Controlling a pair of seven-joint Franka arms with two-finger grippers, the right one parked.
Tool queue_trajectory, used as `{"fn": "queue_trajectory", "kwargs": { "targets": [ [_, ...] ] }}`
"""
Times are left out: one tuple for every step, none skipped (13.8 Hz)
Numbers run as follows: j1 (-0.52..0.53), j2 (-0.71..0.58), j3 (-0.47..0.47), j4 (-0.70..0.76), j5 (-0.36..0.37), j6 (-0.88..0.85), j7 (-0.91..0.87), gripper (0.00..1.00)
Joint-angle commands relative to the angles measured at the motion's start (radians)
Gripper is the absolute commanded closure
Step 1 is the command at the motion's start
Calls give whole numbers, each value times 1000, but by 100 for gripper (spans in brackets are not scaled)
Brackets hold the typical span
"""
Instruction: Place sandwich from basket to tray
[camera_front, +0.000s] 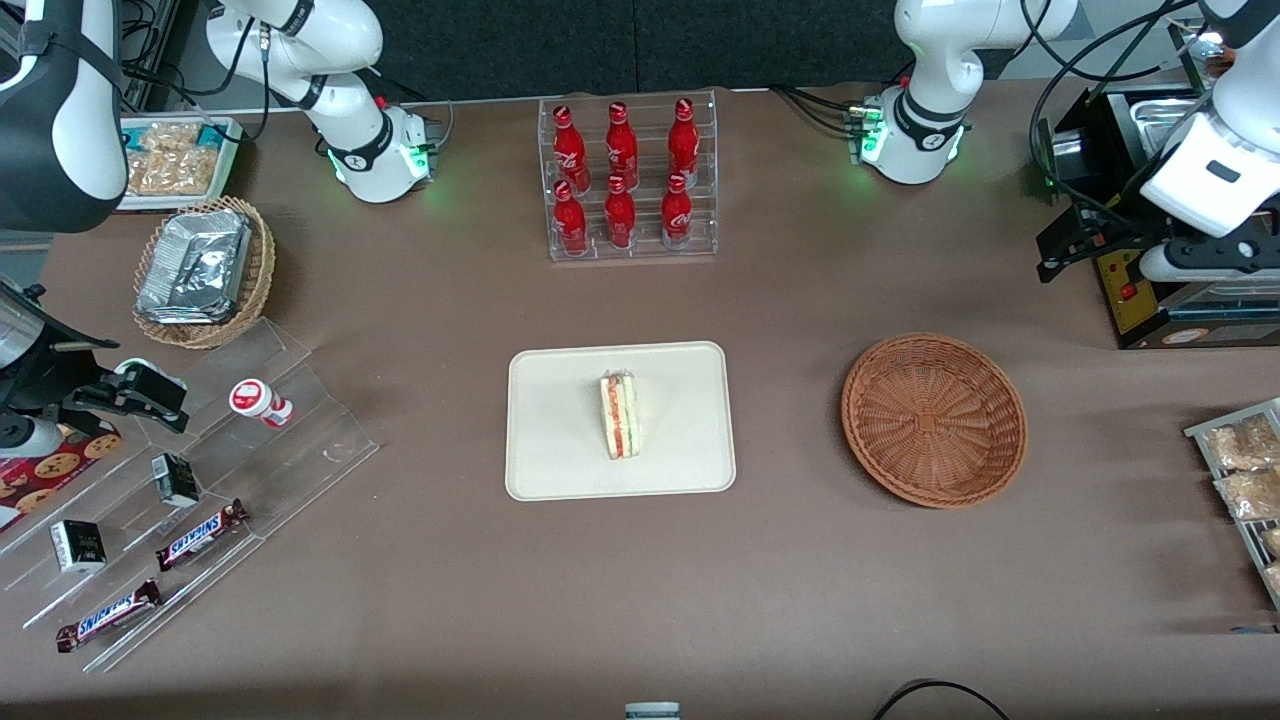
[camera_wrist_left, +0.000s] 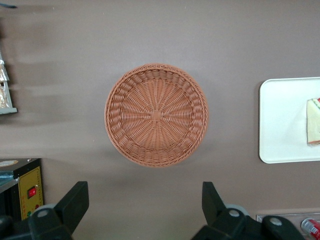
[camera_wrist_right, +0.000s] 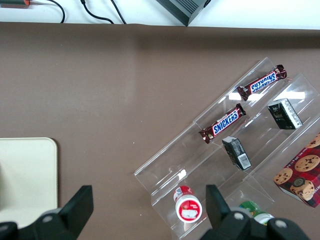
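The sandwich (camera_front: 620, 415) lies on the cream tray (camera_front: 560, 440) in the middle of the table; its edge (camera_wrist_left: 314, 121) also shows on the tray (camera_wrist_left: 282, 120) in the left wrist view. Beside the tray, toward the working arm's end, sits the reddish-brown wicker basket (camera_front: 933, 418), with nothing in it (camera_wrist_left: 156, 115). My left gripper (camera_front: 1075, 248) hangs high above the table, farther from the front camera than the basket and off toward the working arm's end. It (camera_wrist_left: 145, 200) is open, with only bare table between the fingers.
A clear rack of red bottles (camera_front: 630, 180) stands farther back than the tray. A black machine with a red switch (camera_front: 1150, 290) sits off to one side of the gripper. Snack packets (camera_front: 1240, 470) lie at the working arm's end. A foil-packet basket (camera_front: 200, 270) and candy rack (camera_front: 200, 470) are at the parked arm's end.
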Motion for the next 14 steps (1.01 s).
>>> {"fn": "queue_trajectory", "kwargs": {
  "targets": [
    [13,8,-17,35,12,-7,12,0],
    [13,5,-18,35,12,-7,12,0],
    [11,2,-18,37,12,-11,12,0],
    [11,0,-18,49,12,-19,10,0],
    [11,0,-18,55,12,-25,10,0],
    [11,0,-18,55,12,-27,9,0],
    [11,0,-21,55,12,-31,9,0],
    [11,0,-20,58,12,-41,10,0],
    [11,7,-20,73,12,-41,9,0],
    [11,13,-20,81,14,-42,9,0],
    [11,11,-20,81,14,-42,10,0],
    [13,11,-18,81,14,-42,10,0],
    [13,11,-18,83,14,-42,10,0],
    [13,11,-18,83,14,-42,10,0]
  ]
}}
